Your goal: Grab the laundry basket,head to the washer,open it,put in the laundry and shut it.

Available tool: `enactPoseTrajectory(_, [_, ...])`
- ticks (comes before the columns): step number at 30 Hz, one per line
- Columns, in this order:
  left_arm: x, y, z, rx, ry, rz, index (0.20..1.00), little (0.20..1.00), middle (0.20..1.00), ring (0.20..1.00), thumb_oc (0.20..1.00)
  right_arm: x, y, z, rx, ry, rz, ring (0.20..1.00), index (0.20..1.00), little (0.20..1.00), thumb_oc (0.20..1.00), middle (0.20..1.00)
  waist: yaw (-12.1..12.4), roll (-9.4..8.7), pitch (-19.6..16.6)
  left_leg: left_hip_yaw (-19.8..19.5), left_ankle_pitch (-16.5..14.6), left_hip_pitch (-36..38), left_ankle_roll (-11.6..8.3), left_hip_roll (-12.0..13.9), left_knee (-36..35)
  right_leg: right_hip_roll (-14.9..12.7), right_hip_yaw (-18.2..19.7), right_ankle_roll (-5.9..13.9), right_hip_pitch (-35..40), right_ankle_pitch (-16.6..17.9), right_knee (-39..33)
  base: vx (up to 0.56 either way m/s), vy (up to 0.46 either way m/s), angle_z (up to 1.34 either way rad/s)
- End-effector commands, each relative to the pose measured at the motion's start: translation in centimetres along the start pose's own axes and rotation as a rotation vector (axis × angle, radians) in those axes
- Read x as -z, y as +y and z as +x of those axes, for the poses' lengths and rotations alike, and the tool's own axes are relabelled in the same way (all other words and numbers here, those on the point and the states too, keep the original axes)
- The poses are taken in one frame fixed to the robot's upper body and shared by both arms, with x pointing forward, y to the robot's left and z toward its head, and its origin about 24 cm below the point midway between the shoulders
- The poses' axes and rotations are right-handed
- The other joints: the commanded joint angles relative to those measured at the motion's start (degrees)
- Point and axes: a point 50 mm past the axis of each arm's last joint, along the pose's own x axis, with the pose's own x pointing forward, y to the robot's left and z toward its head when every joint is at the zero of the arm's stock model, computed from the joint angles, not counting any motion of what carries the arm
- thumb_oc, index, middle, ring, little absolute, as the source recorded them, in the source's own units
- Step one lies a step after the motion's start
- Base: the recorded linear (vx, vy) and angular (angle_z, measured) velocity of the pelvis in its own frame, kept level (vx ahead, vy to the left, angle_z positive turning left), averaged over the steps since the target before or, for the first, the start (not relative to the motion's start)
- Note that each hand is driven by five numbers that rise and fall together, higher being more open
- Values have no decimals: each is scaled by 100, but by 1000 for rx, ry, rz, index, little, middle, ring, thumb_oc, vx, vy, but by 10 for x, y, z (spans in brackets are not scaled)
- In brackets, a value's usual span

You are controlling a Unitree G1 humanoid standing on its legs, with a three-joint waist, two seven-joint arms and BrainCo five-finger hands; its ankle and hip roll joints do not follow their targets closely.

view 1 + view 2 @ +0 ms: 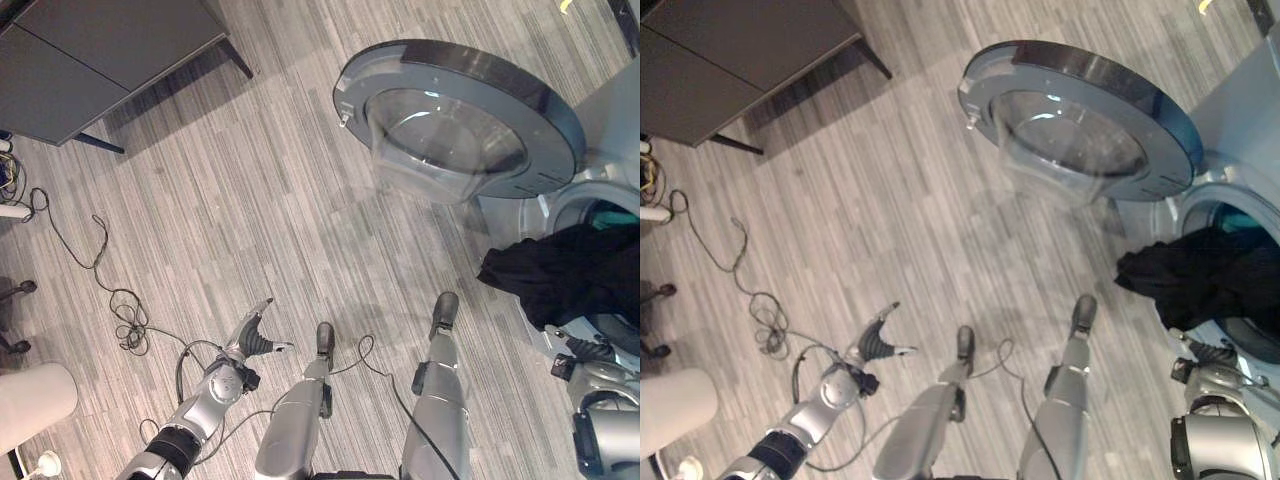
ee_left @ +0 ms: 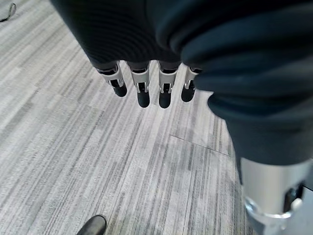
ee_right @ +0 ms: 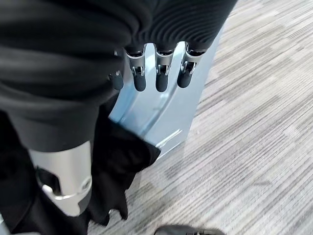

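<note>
- Left eye view: washer at the right, its round door swung wide open. Dark laundry droops out of the drum opening, half in, half out. Left hand hangs low over bare floor, fingers loosely spread, holding nothing.
- Right eye view: right hand sits just below the laundry, partly cut off.
- Left wrist view: fingers straight over striped floor.
- Right wrist view: fingers straight, relaxed, by the washer's front; laundry beside the thumb, contact hard to tell.

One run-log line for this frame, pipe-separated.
washer door open | black laundry hanging out of drum opening | left robot hand open over floor | right robot hand open by washer
</note>
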Motion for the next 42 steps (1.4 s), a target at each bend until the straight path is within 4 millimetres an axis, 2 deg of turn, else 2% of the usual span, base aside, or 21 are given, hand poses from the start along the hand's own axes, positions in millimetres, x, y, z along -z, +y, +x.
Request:
enactPoseTrajectory(1, [1, 4, -7, -41, -8, -66, 1000, 1000, 1000, 1000, 1000, -34, -36, 4, 123, -63, 79, 1000, 1000, 1000, 1000, 1000, -33, 195, 325, 12, -582, -201, -126, 209, 503, -366, 565, 380, -907, -444, 725, -27, 27, -4])
enactPoseTrajectory(2, [-2, 5, -7, -42, -21, -79, 1000, 1000, 1000, 1000, 1000, -49, -43, 4, 144, -97, 97, 1000, 1000, 1000, 1000, 1000, -36, 289, 394, 58, -547, -297, -148, 192, 484, -382, 613, 381, -1061, -441, 749, -27, 27, -7])
enactPoseTrajectory(3, [-3, 6, -7, -43, -22, -81, 1000, 1000, 1000, 1000, 1000, -49, -43, 4, 144, -99, 97, 1000, 1000, 1000, 1000, 1000, -34, 291, 388, 64, -546, -312, -148, 191, 485, -382, 623, 380, -1085, -442, 759, -17, 24, -10])
enactPoseTrajectory(6, [-7, 10, -7, -53, -46, -99, 1000, 1000, 1000, 1000, 1000, -76, -52, 1, 171, -161, 136, 1000, 1000, 1000, 1000, 1000, -6, 436, 424, 148, -458, -525, -165, 201, 344, -359, 690, 394, -1499, -438, 808, 2, 4, -13])
enactPoseTrajectory(12, [-25, 12, -2, -59, -115, -127, 1000, 1000, 1000, 1000, 1000, -97, -47, -2, 152, -224, 182, 1000, 1000, 1000, 1000, 1000, 9, 574, 424, 233, -349, -745, -176, 189, 210, -368, 784, 402, -1856, -423, 860, 16, -3, -11])
enactPoseTrajectory(16, [-45, 18, 0, -75, -197, -182, 1000, 1000, 1000, 1000, 1000, -101, -28, -3, 108, -239, 219, 1000, 1000, 1000, 1000, 1000, 36, 621, 424, 281, -319, -855, -179, 160, 179, -379, 792, 387, -1978, -409, 867, 0, 0, 0])
enactPoseTrajectory(19, [-62, 19, 1, -75, -269, -209, 1000, 1000, 1000, 1000, 1000, -107, -1, -7, 46, -254, 253, 1000, 1000, 1000, 1000, 1000, 121, 649, 424, 274, -346, -900, -164, 140, 206, -393, 747, 386, -2035, -411, 895, 0, 0, 0])
enactPoseTrajectory(21, [-66, 17, 1, -66, -283, -213, 1000, 1000, 1000, 1000, 1000, -109, 5, -9, 31, -258, 258, 1000, 1000, 1000, 1000, 1000, 142, 654, 424, 254, -348, -913, -160, 138, 214, -396, 746, 387, -2031, -417, 901, 3, -6, 2])
enactPoseTrajectory(24, [-75, 17, 0, -48, -323, -219, 1000, 1000, 1000, 1000, 1000, -126, 14, -14, 4, -304, 256, 1000, 1000, 1000, 1000, 1000, 189, 693, 424, 229, -341, -989, -161, 113, 250, -421, 722, 387, -2048, -427, 922, 1, -7, 8])
enactPoseTrajectory(29, [-79, 21, -1, -55, -346, -221, 1000, 1000, 1000, 1000, 1000, -155, 7, -21, 14, -375, 309, 1000, 1000, 1000, 1000, 1000, 266, 792, 424, 191, -290, -1172, -199, 75, 243, -453, 687, 400, -2166, -443, 930, -7, -7, 7])
enactPoseTrajectory(30, [-76, 23, -3, -67, -339, -218, 1000, 1000, 1000, 1000, 1000, -167, -4, -23, 34, -410, 325, 1000, 1000, 1000, 1000, 1000, 308, 837, 424, 211, -244, -1264, -222, 57, 202, -466, 683, 400, -2261, -451, 932, -29, -5, 7])
enactPoseTrajectory(32, [-72, 25, -4, -78, -327, -216, 1000, 1000, 1000, 1000, 1000, -177, -19, -25, 66, -438, 333, 1000, 1000, 1000, 1000, 1000, 336, 871, 424, 233, -205, -1328, -249, 62, 159, -455, 705, 400, -2351, -463, 939, 1, 4, 7])
enactPoseTrajectory(34, [-70, 27, -5, -88, -320, -216, 1000, 1000, 1000, 1000, 1000, -179, -31, -25, 94, -448, 340, 1000, 1000, 1000, 1000, 1000, 338, 884, 424, 239, -167, -1358, -262, 67, 95, -434, 729, 396, -2412, -473, 948, 16, 2, 7])
enactPoseTrajectory(36, [-68, 27, -5, -88, -315, -216, 1000, 1000, 1000, 1000, 1000, -172, -43, -22, 117, -428, 364, 1000, 1000, 1000, 1000, 1000, 312, 864, 424, 252, -143, -1405, -276, 84, 68, -413, 739, 389, -2476, -493, 973, 24, -9, 5])
enactPoseTrajectory(37, [-68, 26, -5, -87, -313, -216, 1000, 1000, 1000, 1000, 1000, -171, -43, -22, 118, -426, 363, 1000, 1000, 1000, 1000, 1000, 323, 871, 424, 256, -170, -1373, -276, 97, 66, -402, 735, 396, -2453, -532, 990, 17, -30, 3])
enactPoseTrajectory(39, [-67, 27, -4, -95, -309, -220, 1000, 1000, 1000, 1000, 1000, -154, -45, -16, 131, -376, 380, 1000, 1000, 1000, 1000, 1000, 284, 818, 424, 244, -173, -1368, -274, 133, 16, -370, 727, 390, -2506, -560, 1036, 24, -46, 1])
enactPoseTrajectory(40, [-67, 27, -4, -96, -310, -219, 1000, 1000, 1000, 1000, 1000, -154, -45, -16, 130, -377, 382, 1000, 1000, 1000, 1000, 1000, 279, 807, 424, 242, -146, -1397, -274, 121, 18, -379, 733, 381, -2531, -524, 1025, 42, -39, 1])
enactPoseTrajectory(41, [-68, 28, -4, -96, -314, -225, 1000, 1000, 1000, 1000, 1000, -145, -44, -13, 130, -350, 394, 1000, 1000, 1000, 1000, 1000, 275, 809, 424, 235, -178, -1365, -273, 138, 11, -361, 754, 389, -2525, -582, 1066, 0, 0, 0])
enactPoseTrajectory(42, [-68, 28, -4, -97, -315, -225, 1000, 1000, 1000, 1000, 1000, -145, -44, -13, 129, -351, 396, 1000, 1000, 1000, 1000, 1000, 271, 799, 424, 233, -151, -1396, -274, 125, 15, -370, 761, 380, -2551, -546, 1054, 0, 0, 0])
